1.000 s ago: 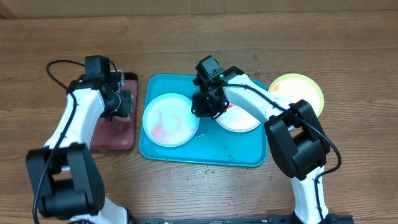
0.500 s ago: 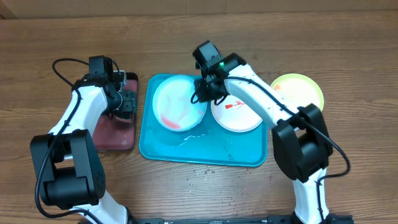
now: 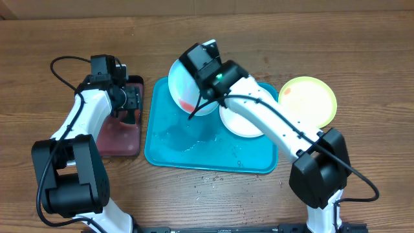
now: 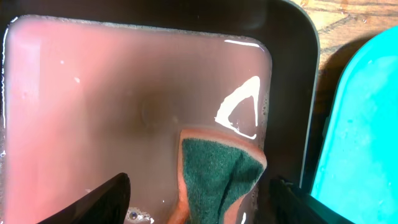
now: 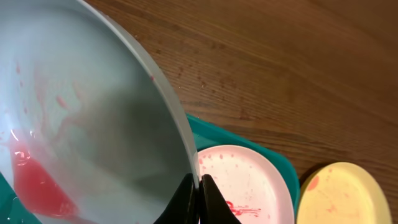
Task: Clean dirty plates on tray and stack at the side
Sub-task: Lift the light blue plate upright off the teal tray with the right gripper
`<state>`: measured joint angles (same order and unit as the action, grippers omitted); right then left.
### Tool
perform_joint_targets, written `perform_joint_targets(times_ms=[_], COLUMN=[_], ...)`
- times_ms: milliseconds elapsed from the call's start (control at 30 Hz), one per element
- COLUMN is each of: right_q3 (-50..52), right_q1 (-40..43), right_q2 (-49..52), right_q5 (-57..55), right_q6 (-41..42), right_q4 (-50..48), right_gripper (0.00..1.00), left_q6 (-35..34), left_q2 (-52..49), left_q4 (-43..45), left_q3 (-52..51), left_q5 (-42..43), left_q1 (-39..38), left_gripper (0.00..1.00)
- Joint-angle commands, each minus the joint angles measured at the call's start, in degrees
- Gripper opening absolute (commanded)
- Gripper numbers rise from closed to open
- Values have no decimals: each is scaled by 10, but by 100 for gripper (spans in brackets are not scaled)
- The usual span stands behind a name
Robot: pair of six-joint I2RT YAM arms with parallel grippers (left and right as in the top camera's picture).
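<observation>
My right gripper [image 3: 198, 102] is shut on the rim of the light blue plate [image 3: 184, 87], which it holds tilted up over the far left part of the turquoise tray [image 3: 162, 149]. In the right wrist view the jaws [image 5: 199, 186] pinch that rim, and red liquid pools at the plate's [image 5: 93, 112] low edge. The white plate [image 3: 242, 122], smeared red, lies flat on the tray. A lime-green-rimmed plate [image 3: 312, 100] lies on the table right of the tray. My left gripper [image 4: 200, 186] is open, its fingers standing on either side of a green sponge [image 4: 217, 174].
The sponge lies in pink water in a black tray [image 4: 298, 74] left of the turquoise tray [image 4: 360, 137]. A puddle [image 3: 187, 137] spreads on the turquoise tray's floor. Droplets speckle the wood in front of it. Bare wooden table surrounds both trays.
My right gripper has raised the light blue plate off the tray and tipped it up, leaving water on the tray floor. The left gripper stays over the black tray.
</observation>
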<state>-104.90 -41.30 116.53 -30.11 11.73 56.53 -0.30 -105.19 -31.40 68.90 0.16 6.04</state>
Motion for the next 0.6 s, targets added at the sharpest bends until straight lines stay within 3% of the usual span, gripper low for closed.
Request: perform_joint_targets(times_ms=[0,567], right_q3=[-16,-16], right_q1=[-31,-101], right_q2=[-30,-30], right_q5=[-144,-367], right_q6=[-2,0], right_q4=[-9,-53], right_gripper=[4,4], left_q6=[-10,-9], left_q2=[-5,-5], left_q4=[9,16], left_q3=[1,0], left_q5=[-6,10], left_q1=[3,3], left_gripper=[70,68])
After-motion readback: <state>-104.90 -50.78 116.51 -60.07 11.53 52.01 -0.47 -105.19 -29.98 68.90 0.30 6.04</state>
